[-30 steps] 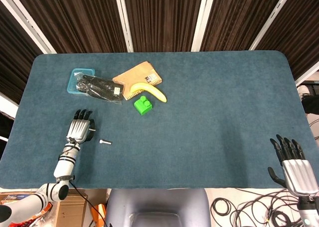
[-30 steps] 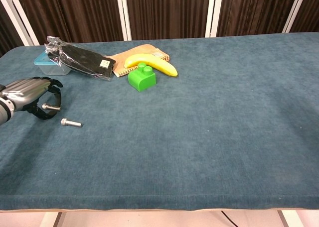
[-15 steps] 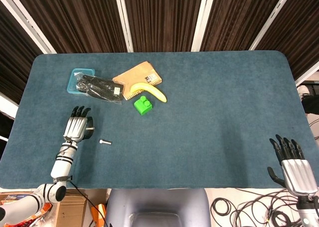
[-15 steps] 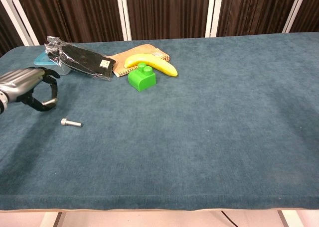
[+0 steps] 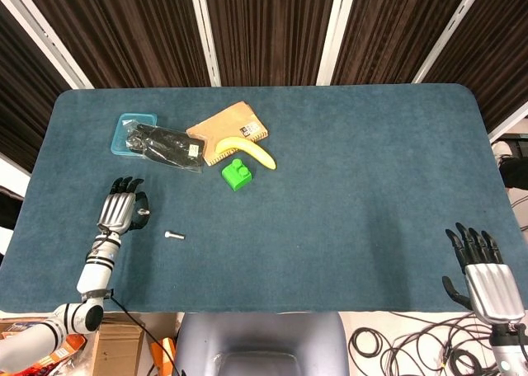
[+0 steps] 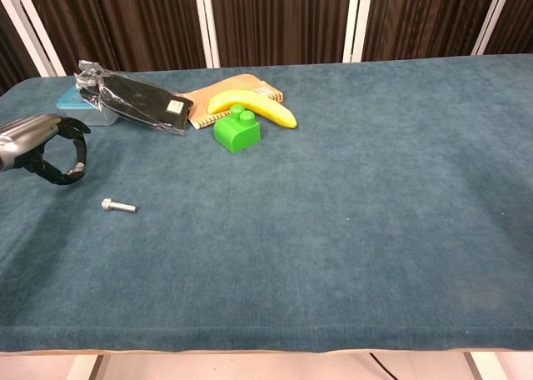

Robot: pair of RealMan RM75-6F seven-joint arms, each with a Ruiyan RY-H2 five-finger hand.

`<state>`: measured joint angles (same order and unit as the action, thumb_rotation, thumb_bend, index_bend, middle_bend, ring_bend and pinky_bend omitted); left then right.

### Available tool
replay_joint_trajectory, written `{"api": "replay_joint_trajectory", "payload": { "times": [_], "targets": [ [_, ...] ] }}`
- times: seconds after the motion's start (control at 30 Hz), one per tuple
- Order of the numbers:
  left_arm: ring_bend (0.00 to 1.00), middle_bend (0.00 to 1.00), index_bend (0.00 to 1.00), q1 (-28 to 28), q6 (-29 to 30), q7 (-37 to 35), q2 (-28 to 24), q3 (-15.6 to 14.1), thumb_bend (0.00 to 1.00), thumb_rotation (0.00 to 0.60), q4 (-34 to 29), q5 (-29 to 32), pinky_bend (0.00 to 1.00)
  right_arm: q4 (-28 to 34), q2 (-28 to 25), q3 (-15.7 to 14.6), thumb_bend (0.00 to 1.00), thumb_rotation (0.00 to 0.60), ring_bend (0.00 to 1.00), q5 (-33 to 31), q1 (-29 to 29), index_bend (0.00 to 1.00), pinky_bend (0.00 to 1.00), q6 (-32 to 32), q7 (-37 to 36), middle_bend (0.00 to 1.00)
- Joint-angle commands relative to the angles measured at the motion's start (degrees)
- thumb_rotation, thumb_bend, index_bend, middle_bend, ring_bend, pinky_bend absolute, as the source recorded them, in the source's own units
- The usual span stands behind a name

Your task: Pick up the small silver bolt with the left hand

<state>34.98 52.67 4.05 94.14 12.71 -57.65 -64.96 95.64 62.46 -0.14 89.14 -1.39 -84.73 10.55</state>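
A small silver bolt (image 5: pixel 172 236) (image 6: pixel 118 205) lies flat on the blue table cloth, near the front left. My left hand (image 5: pixel 120 208) (image 6: pixel 40 145) hovers above the cloth to the left of the bolt and a little farther back, not touching it. Its fingers curve downward toward the thumb and hold a second silver bolt. My right hand (image 5: pixel 487 270) hangs beyond the table's front right corner with its fingers spread and empty; only the head view shows it.
At the back left sit a blue lidded box (image 5: pixel 132 129), a black bagged item (image 5: pixel 169 145) (image 6: pixel 137 101), a brown notebook (image 5: pixel 231 127), a banana (image 5: pixel 252 152) (image 6: pixel 250 105) and a green block (image 5: pixel 237 174) (image 6: pixel 236 132). Cables lie on the floor by the right hand.
My left hand has risen a little. The bolt on the cloth and the right hand have stayed put.
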Motion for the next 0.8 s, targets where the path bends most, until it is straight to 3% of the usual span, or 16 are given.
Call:
{"api": "replay_joint_trajectory", "payload": {
  "times": [0.03,0.8],
  "targets": [
    [0.06,0.15,0.61,0.1,-0.9,-1.2,-0.2,0.2,0.34,0.600,0.6,0.2,0.06,0.0,0.0,0.0,0.29,0.600,0.00,0.1,0.0,0.00,0.00,-0.1,-0.1,0.00],
    [0.06,0.15,0.57,0.6,-5.0,-4.0,-0.3,1.1,0.34,0.600,4.1,2.8,0.06,0.0,-0.1,0.0,0.29,0.600,0.00,0.0,0.0,0.00,0.00,-0.1,-0.1,0.00]
  ]
}}
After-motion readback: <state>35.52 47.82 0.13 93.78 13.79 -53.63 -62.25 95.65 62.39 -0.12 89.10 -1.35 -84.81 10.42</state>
